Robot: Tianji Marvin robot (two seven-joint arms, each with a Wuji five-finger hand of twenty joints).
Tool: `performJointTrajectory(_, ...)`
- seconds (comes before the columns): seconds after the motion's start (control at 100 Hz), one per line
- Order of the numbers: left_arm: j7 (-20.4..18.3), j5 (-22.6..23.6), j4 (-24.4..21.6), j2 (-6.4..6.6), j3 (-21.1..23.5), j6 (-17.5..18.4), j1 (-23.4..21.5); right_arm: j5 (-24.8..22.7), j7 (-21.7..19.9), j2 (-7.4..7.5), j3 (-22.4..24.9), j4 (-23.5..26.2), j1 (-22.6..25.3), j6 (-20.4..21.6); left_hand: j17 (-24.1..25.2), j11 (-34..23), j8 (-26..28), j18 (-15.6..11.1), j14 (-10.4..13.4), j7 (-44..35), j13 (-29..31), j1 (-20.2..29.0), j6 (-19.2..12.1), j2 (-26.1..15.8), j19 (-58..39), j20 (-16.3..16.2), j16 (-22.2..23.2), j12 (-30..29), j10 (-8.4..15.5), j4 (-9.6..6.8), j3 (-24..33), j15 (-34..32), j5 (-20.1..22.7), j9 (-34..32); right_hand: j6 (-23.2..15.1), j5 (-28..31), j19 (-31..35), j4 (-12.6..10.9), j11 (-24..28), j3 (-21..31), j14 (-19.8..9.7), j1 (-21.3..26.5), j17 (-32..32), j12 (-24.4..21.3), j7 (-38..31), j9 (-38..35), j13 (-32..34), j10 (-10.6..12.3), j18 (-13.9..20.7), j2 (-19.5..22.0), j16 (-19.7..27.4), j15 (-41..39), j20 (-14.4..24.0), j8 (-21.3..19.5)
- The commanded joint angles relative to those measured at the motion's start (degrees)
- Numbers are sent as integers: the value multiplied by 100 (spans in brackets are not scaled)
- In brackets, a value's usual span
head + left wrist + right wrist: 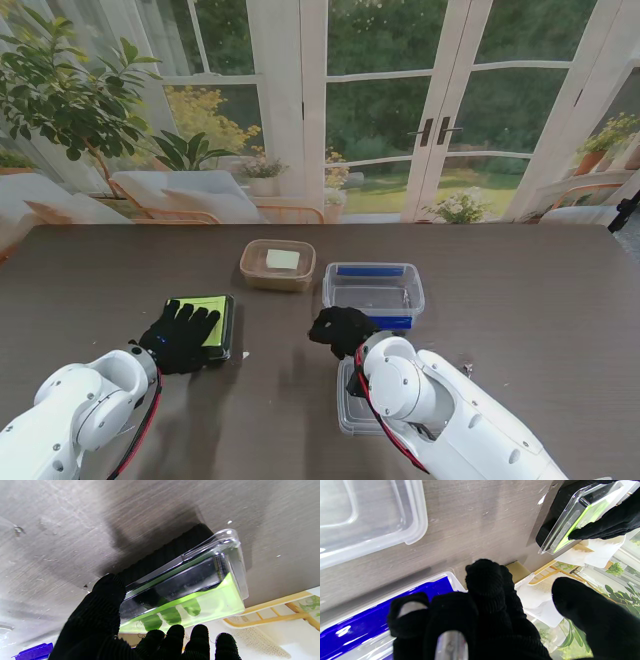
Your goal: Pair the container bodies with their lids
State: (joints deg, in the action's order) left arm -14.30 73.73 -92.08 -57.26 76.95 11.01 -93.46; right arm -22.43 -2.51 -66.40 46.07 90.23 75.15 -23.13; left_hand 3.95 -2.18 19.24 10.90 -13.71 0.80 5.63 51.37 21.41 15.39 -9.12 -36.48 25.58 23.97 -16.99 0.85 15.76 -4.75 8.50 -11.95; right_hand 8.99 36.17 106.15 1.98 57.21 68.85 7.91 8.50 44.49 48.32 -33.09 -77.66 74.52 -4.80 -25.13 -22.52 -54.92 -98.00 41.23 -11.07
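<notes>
Fingers (205, 318) of left hand (180, 338) rest flat atop green-lidded box (222, 322).

Setting: a home sunroom or conservatory. Evidence: white-framed glass doors (437, 110) with dark handles, opening onto a green garden. Cushioned wooden armchairs (185, 195) stand by the glass. A large leafy houseplant (60, 90) and small potted flowers (262, 170) line the windows. Dark wood-grain worktop (520, 290) in the foreground.

Lime-green lid (207, 306), blue-clipped clear container (374, 291)
</notes>
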Motion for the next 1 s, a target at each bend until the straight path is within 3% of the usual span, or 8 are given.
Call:
performJointTrajectory(0.0,-111,46,105,31,37,61,85,24,-92,-19,-30,-11,4,31,153,-87,-36,31,-100,-4,-213,174,95,-204,-37,-100,81,74,-164,-44,-96,-42,-73,127,-9,138,296,72,-16,-426,-109,-70,2202,-55,27,-453,31,-424,-189,87,12,-200,34,48)
performJointTrajectory(0.51,-485,205,625,143,237,641,657,261,-98,-87,-201,-119,-172,33,143,-77,-412,3,-68,6,-252,371,1,-480,53,-61,68,11,-146,-100,-549,-9,-63,179,13,153,296,73,-18,-422,-88,-67,2202,-56,31,-463,30,-427,-190,85,14,-197,36,51)
performJointTrajectory(0.99,-396,303,1690,289,-17,1105,1666,576,-31,-221,-373,-472,-486,32,134,-70,-575,-13,-64,37,-274,344,2,-721,86,1,64,5,-137,-145,-790,-2,-68,212,81,286,271,76,-15,-417,-41,-63,2196,-57,-29,-509,27,-441,-243,78,13,-197,32,32)
